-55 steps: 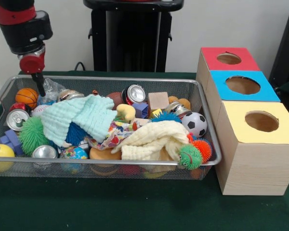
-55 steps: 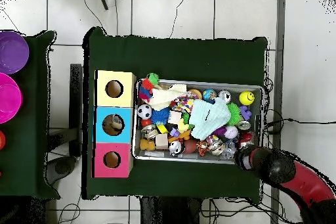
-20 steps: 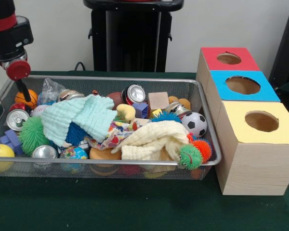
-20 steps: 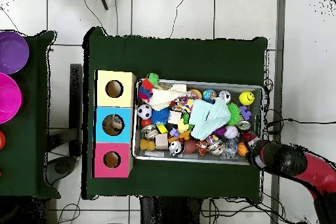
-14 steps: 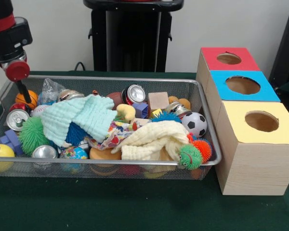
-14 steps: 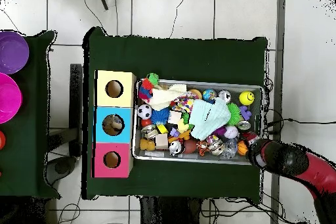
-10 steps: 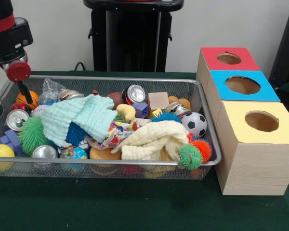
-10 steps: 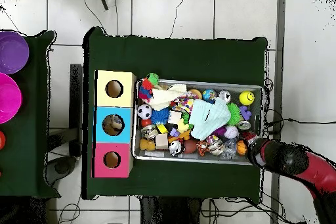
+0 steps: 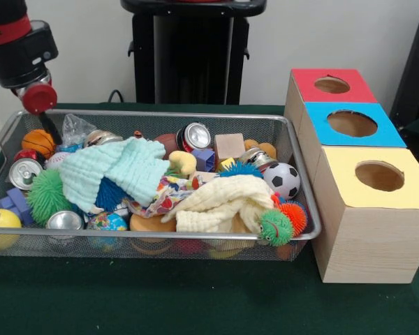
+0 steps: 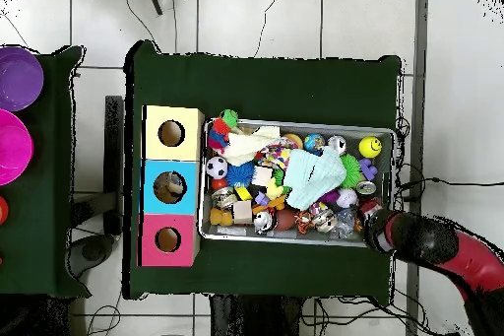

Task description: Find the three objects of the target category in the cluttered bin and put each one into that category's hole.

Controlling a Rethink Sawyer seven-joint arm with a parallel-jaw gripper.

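The claw (image 9: pixel 50 125) has just shifted slightly inward over the bin's (image 9: pixel 160 115) left end; a moment ago it hung a little nearer the rim, and now its dark tip dips down just above and beside the basketball (image 9: pixel 39 142). I cannot tell whether the claw is spread or pressed together, and it carries nothing that I can see. Nothing in the bin seems to have shifted: the basketball sits in the bin's far left corner, with a can (image 9: pixel 24 172) just in front of it and the mint cloth (image 9: pixel 112 169) further right. Near the bin's right end lies the soccer ball (image 9: pixel 285 179). Right of the bin stand the boxes (image 9: pixel 353 164), their red, blue and yellow holes waiting. My guess is a grab at the clear plastic item beside the basketball comes next.
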